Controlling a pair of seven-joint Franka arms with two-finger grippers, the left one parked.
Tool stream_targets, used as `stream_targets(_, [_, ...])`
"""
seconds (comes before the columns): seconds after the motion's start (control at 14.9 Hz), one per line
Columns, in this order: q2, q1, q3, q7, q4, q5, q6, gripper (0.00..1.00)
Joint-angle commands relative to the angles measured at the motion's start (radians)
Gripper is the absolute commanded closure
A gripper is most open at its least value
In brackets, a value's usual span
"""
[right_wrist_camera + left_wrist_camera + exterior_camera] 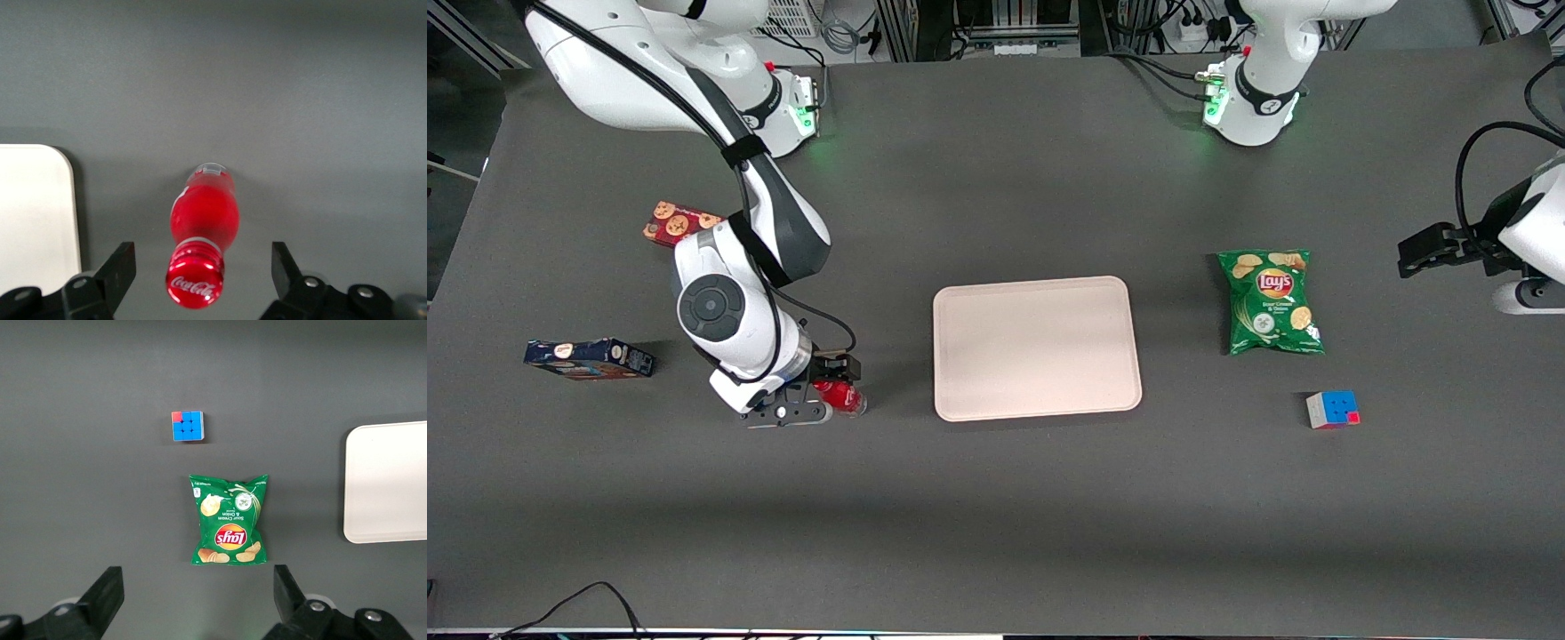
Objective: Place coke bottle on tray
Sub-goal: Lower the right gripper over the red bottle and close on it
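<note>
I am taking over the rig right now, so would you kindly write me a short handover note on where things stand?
Tool: open, low over the table beside the tray, fingers either side of the bottle, not closed on it.
Small red-capped, red-labelled plastic coke bottle: standing on the dark table, between the open fingers.
Large flat pale pink-beige rectangular tray: mid-table, nothing on it.
Done: approach to the bottle.
Left: close on it, lift, carry to the tray, set down, release.

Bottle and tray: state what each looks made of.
Bottle: glossy plastic, judging by highlights on its red cap and a clear base. Tray: matte, probably plastic; pale, even surface, moulded rounded corners. The gripper hovers over the bottle, jaws open.
</note>
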Motion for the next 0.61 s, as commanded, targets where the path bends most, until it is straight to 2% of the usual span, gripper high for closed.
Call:
stream_targets(0.0, [-0.001, -0.003, 0.003, 0.032, -0.009, -0.043, 0.016, 0.31])
stream_targets(0.27, [-0.001, -0.004, 0.003, 0.032, -0.007, -0.043, 0.019, 0.65])
stream_targets(0.47, [-0.008, -0.007, 0.003, 0.033, -0.006, -0.043, 0.022, 0.97])
stream_targets(0.54, [-0.014, -0.007, 0.005, 0.035, -0.004, -0.041, 0.022, 1.0])
